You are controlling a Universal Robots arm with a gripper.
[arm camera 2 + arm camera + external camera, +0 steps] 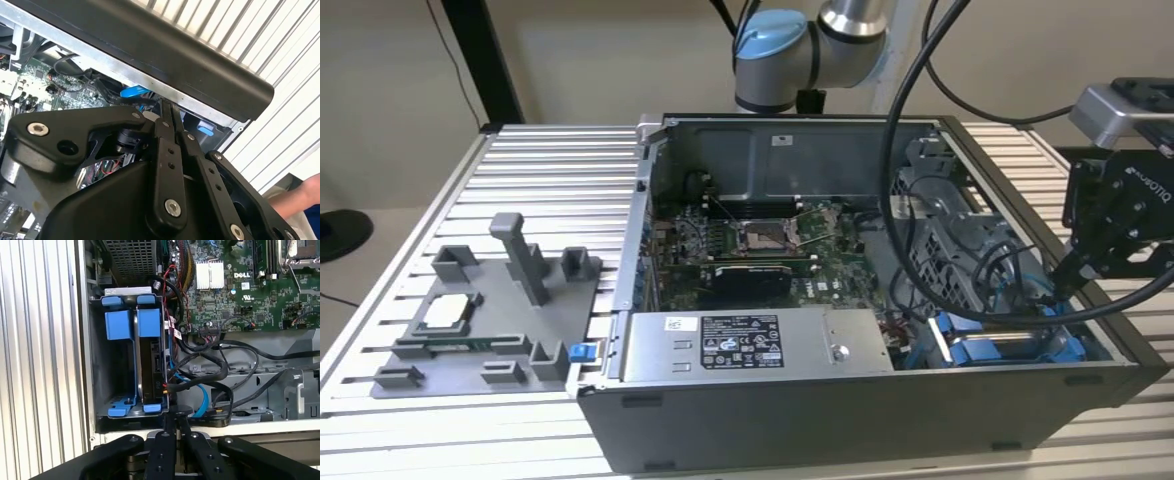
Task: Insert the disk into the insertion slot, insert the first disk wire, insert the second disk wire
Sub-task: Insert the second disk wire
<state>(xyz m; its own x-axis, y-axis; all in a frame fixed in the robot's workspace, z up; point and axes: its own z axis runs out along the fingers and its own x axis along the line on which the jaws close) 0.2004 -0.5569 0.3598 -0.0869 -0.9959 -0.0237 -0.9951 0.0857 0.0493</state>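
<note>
Gripper [175, 415] hangs beside one disk [150, 365] inside one insertion slot [97, 365].

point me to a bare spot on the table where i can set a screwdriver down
Bare ribbed table behind the grey fixture, on the exterior view's left of the computer case. Crowded: the case corner where cables and the gripper meet.

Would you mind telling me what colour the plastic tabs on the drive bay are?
The tabs are bright blue, clearest in the first wrist view.
</note>
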